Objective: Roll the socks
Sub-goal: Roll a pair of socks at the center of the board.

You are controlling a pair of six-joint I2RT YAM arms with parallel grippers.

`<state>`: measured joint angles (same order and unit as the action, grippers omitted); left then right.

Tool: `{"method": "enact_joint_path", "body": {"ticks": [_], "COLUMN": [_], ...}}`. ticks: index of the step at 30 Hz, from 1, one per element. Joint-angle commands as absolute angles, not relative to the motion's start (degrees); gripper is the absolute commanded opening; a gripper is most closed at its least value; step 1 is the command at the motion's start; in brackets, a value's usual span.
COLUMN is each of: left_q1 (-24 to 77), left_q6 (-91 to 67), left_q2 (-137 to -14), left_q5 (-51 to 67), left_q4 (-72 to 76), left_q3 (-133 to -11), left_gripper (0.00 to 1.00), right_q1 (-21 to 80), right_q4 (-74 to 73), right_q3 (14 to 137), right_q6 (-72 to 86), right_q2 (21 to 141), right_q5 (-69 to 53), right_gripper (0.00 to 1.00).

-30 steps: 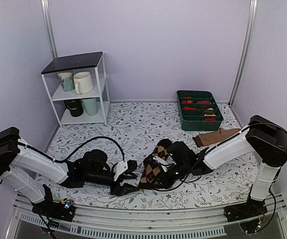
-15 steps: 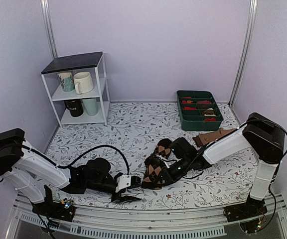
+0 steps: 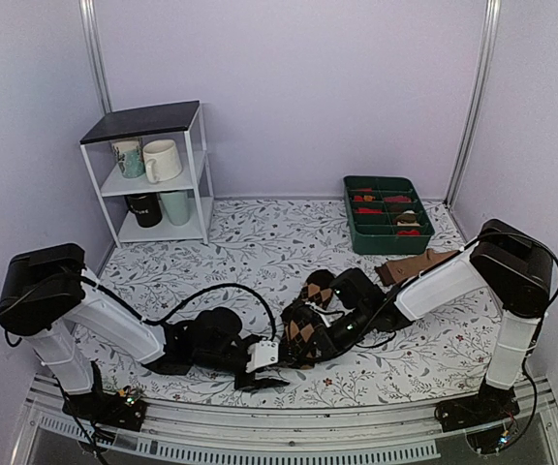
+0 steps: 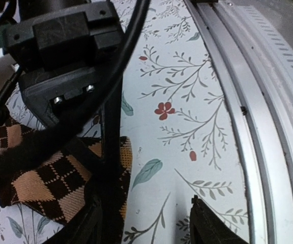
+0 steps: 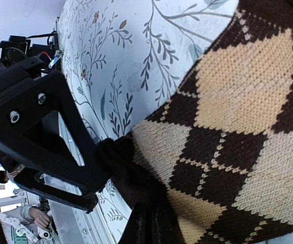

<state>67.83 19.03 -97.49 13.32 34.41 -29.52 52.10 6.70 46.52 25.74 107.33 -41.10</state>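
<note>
Robot lab test cell, not a home. Plain pale lilac wall panels (image 3: 298,87) sit between bare aluminium posts (image 3: 95,53), with a slotted aluminium mounting rail (image 3: 260,441) along the near edge. Household items inside: floral-print table cover (image 3: 260,242), white shelf rack (image 3: 201,165) of ceramic mugs (image 3: 161,160), green compartment tray (image 3: 387,242).

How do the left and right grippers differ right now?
The left gripper is open, its jaws apart; the right gripper is shut, pinching the socks. The left gripper holds nothing and sits by the front rail; the right gripper comes in from the right side. Both sit low, meeting at the socks.
</note>
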Motion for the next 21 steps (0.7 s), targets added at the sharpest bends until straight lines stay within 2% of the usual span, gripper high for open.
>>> {"method": "enact_joint_path", "body": {"ticks": [1, 9, 17, 21], "left_q1": [68.55, 68.47, 68.47, 68.43], "left_q6": [18.7, 19.59, 18.35, 17.73], "left_q2": [-98.29, -97.78, -100.63, -99.14], "left_q5": [7.74, 3.81, 8.17, 7.11], "left_q4": [34.55, 35.67, 32.36, 33.68], "left_q3": [-30.14, -28.85, -30.9, -30.05], "left_gripper": [0.6, 0.61, 0.51, 0.52], "right_q1": [52.3, 52.33, 52.3, 52.3], "right_q4": [-4.77, -4.72, -4.41, -4.3], "right_q3": [42.28, 42.15, 42.23, 42.23], "right_q6": [26.76, 26.63, 26.79, 26.89], "right_q2": [112.02, 112.62, 112.85, 113.01], "right_q5": [-36.55, -36.99, -37.26, -37.51], "right_gripper": [0.0, 0.0, 0.0, 0.0]}}
